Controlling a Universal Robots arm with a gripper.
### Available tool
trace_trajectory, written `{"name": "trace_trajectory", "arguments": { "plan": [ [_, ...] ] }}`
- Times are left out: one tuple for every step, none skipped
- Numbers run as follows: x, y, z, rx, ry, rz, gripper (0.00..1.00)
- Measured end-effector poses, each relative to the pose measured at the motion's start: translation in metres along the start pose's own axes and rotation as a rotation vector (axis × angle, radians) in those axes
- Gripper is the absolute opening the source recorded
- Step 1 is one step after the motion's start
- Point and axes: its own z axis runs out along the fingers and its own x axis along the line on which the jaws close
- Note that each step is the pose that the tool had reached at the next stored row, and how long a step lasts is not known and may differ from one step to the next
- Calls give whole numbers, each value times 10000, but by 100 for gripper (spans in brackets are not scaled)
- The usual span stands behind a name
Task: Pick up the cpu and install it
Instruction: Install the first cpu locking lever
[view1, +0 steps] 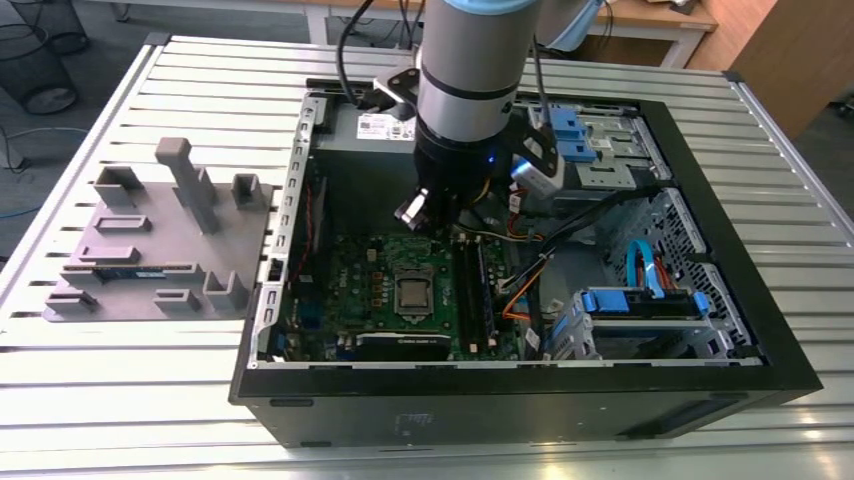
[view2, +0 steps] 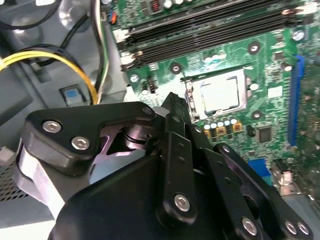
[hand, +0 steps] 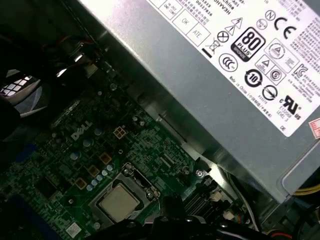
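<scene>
The cpu (view2: 220, 94) sits in the socket on the green motherboard (view1: 367, 275), right of centre in the second wrist view. The gripper (view2: 175, 107) hovers above it, clenched on nothing.

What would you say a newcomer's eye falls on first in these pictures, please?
Most likely the open computer case on the slatted metal table, with the robot arm reaching down into it. Next is the green motherboard on the case floor, where the shiny silver cpu already sits in its socket, below the gripper. On the exterior view's left, a grey fixture tray lies beside the case.
</scene>
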Motion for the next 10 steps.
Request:
{"name": "trace_trajectory", "arguments": {
  "plan": [
    [1,-2,1,54,51,24,11],
    [3,-3,2,103,96,48,11],
    [4,-4,3,149,138,72,11],
    [6,-6,5,187,174,99,11],
    [8,-9,8,214,197,126,11],
    [11,-11,11,227,212,161,11],
    [16,-15,13,231,217,197,11],
    [20,-21,18,232,215,230,11],
    [27,-28,24,232,214,267,11],
    [33,-35,30,232,214,299,11]
  ]
}}
